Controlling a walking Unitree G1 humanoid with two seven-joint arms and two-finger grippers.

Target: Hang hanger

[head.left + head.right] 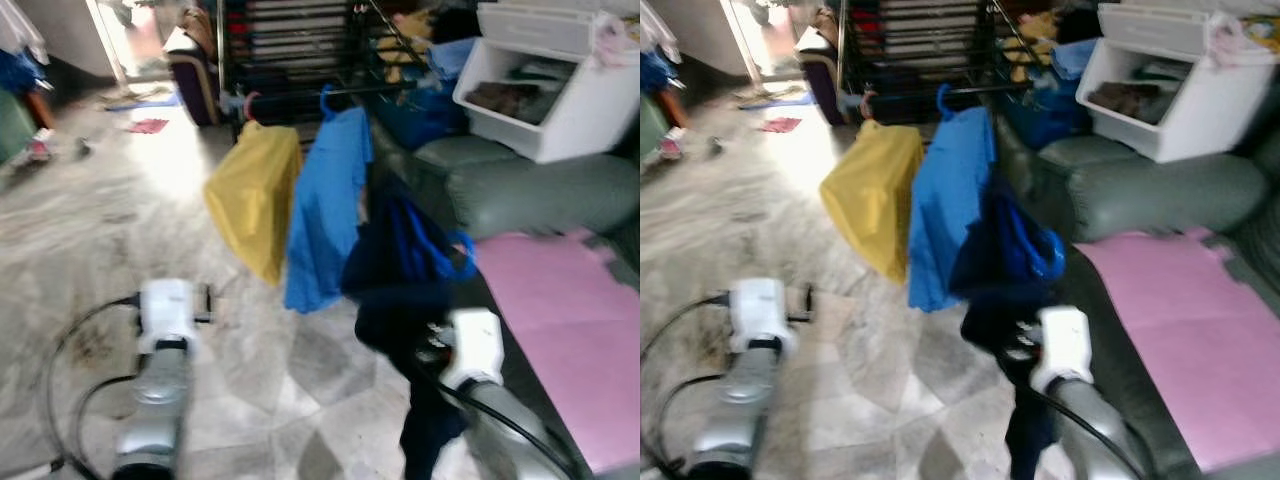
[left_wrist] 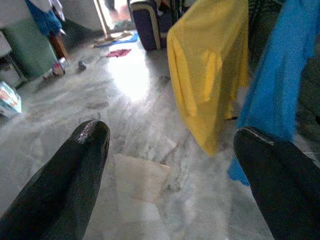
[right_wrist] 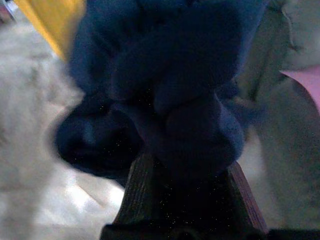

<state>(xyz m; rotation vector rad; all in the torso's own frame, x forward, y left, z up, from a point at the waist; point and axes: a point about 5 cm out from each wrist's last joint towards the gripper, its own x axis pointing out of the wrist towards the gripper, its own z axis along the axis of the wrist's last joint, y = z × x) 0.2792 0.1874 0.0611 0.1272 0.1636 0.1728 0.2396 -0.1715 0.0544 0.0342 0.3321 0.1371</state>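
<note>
- Grey marble floor [image 1: 90, 230], glare from a bright doorway [image 1: 130, 35].
- Grey-green sofa [image 1: 540, 190] with a pink mat [image 1: 570, 310].
- White storage bin [image 1: 560, 85].
- Dark rack [image 1: 290, 50] behind.

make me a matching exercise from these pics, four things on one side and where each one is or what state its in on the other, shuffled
Things:
1. yellow garment
2. navy garment
3. left gripper
4. pink mat

Places or states:
a. lying flat on the dark sofa
b. open and holding nothing, above the marble floor
c. hanging from the rack, beside the blue shirt
d. bunched up at the right gripper

Pairs: 1-c, 2-d, 3-b, 4-a
</note>
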